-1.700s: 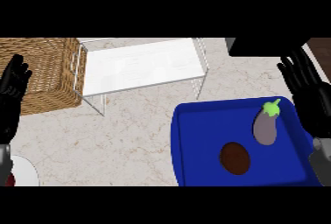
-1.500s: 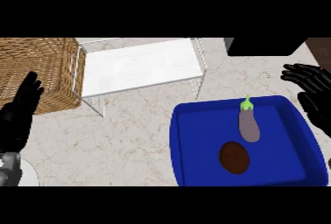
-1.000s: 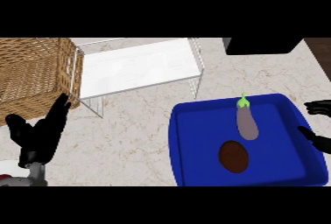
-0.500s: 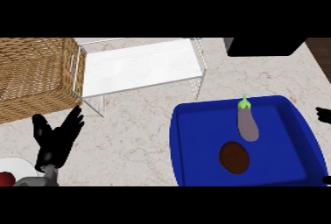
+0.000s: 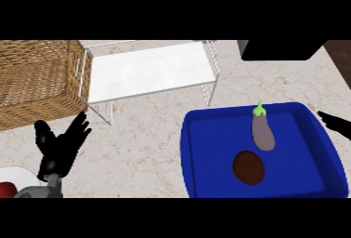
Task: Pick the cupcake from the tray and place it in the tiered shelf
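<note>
1. Surface. The counter [image 5: 144, 153] has a pale, veined stone top. A wicker basket [image 5: 34, 79] stands at its far left corner. The white tiered shelf [image 5: 147, 72] stands just beside the basket, at the middle of the far edge. A black object [image 5: 281, 49] sits at the far right corner. The blue tray [image 5: 188, 153] occupies the near right part of the counter. A white plate [image 5: 17, 174] carrying a red item [image 5: 5, 189] lies at the near left corner, partly cut off.

2. Task item. The cupcake [image 5: 249, 167] is a dark brown oval in the middle of the tray, toward its near edge. An eggplant [image 5: 263, 132] lies just beyond it, stem toward the tray's far edge. No hand touches either one.

3. Change. Against the view half a second earlier, the cupcake, eggplant, tray and shelf lie as they did. The left hand is in almost the same place; the right hand has moved left, toward the tray.

4. Hands. The left hand [image 5: 60, 146] is over the near left part of the counter, below the basket, with fingers spread, straight and empty. The right hand [image 5: 336, 124] shows only as a small part at the tray's right edge. Whether it is open or closed cannot be told.
</note>
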